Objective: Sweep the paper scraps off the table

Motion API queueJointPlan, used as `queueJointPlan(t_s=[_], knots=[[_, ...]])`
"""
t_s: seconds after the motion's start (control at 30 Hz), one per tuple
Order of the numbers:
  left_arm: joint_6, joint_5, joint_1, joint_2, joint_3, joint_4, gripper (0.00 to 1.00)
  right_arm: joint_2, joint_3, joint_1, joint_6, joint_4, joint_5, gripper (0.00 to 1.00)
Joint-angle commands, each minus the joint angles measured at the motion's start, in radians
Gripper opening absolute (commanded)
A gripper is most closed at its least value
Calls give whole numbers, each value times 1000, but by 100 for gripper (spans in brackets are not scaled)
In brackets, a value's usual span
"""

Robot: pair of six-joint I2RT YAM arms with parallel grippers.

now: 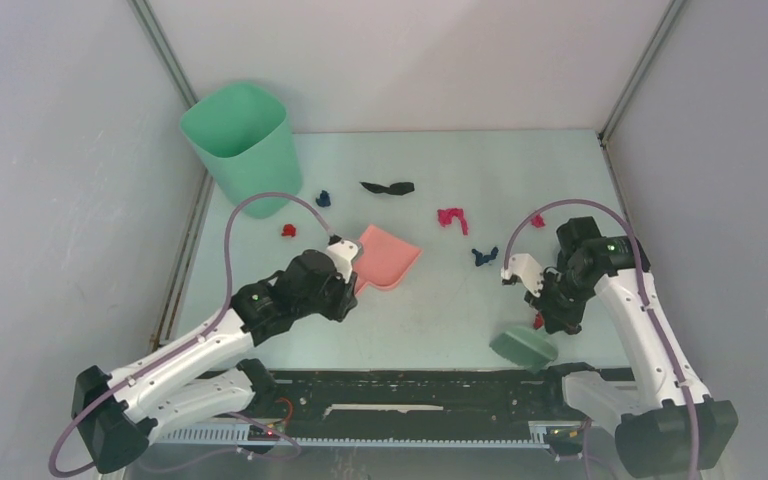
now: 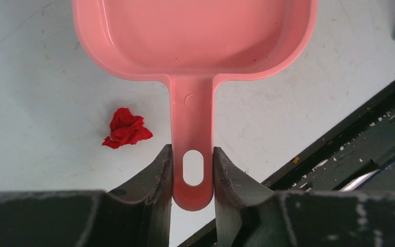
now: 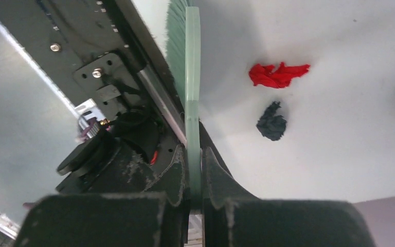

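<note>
My left gripper (image 1: 351, 283) is shut on the handle of the pink dustpan (image 1: 390, 256), which is held above the mint-green table (image 1: 440, 310). In the left wrist view my left gripper (image 2: 193, 170) pinches the dustpan (image 2: 195, 41) by its handle, with a red scrap (image 2: 126, 128) just to its left. My right gripper (image 1: 550, 320) is shut on the green hand brush (image 1: 523, 347) near the front edge. In the right wrist view my right gripper (image 3: 194, 175) clamps the brush (image 3: 192, 77); a red scrap (image 3: 277, 74) and a dark blue scrap (image 3: 271, 122) lie to its right. Other paper scraps are spread out: red (image 1: 287, 230), blue (image 1: 323, 199), black (image 1: 387, 187), magenta (image 1: 451, 216), dark blue (image 1: 483, 256), pink (image 1: 537, 220).
A tall green bin (image 1: 240, 140) stands at the back left corner. Grey walls enclose the table on three sides. A black rail (image 1: 410, 405) with the arm bases runs along the near edge.
</note>
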Motion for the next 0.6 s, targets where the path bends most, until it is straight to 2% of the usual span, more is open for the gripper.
queueJointPlan(t_s=[0.0, 0.17, 0.37, 0.57], knots=[[37, 114, -29, 20, 19, 61, 0, 24, -27, -72, -4, 137, 173, 0], [49, 121, -101, 105, 43, 49, 0, 99, -6, -167, 33, 306, 253, 0], [65, 82, -234, 266, 143, -29, 0, 150, 113, -217, 45, 244, 118, 0], [107, 82, -308, 415, 306, -98, 0, 147, 199, -233, 33, 215, 101, 0]])
